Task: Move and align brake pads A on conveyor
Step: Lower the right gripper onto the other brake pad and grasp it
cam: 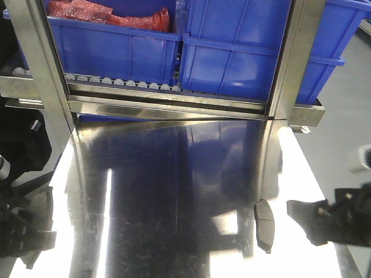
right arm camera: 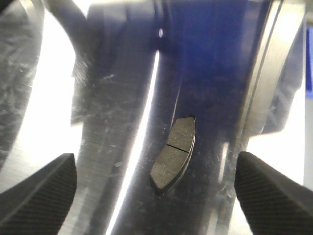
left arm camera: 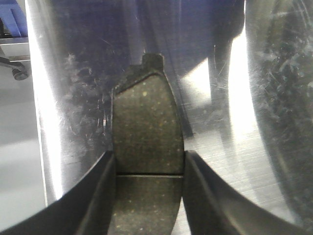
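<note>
Holds a first pad (left arm camera: 145, 117) in the left gripper (left arm camera: 149, 156), fingers (left arm camera: 100, 196) shut against both long edges right at the groove, above the shiny steel table (left arm camera: 220, 142). No telling from the wrist view of lift or contact with the steel. Hangs the right gripper (right arm camera: 156, 155), jaws spread wide and empty, over a second pad (right arm camera: 173, 152) lying flat and slantwise on the table, toward the right side in the front view. Shows a roller conveyor in the front view, just below the blue bins (cam: 232, 46) beyond the table; no sign of the other two pads.

Judged early in the job, with neither visible pad on the conveyor. For the first pad: hold the grip at the groove, seemingly well centred; carry level, without wrist roll; lower flat onto the conveyor with the long axis square to the chosen line; open only after full contact, to avoid a drop and a skewed landing. For the second pad: turn the right wrist first to match the slant, bringing the fingers across the short width; descend straight with the groove midway between the tips; close slowly, given slick steel and a thin, low edge likely to skid or ride up under a one-sided push. Avoid an off-centre pinch, apt to swing the pad in transit and spoil the alignment.
</note>
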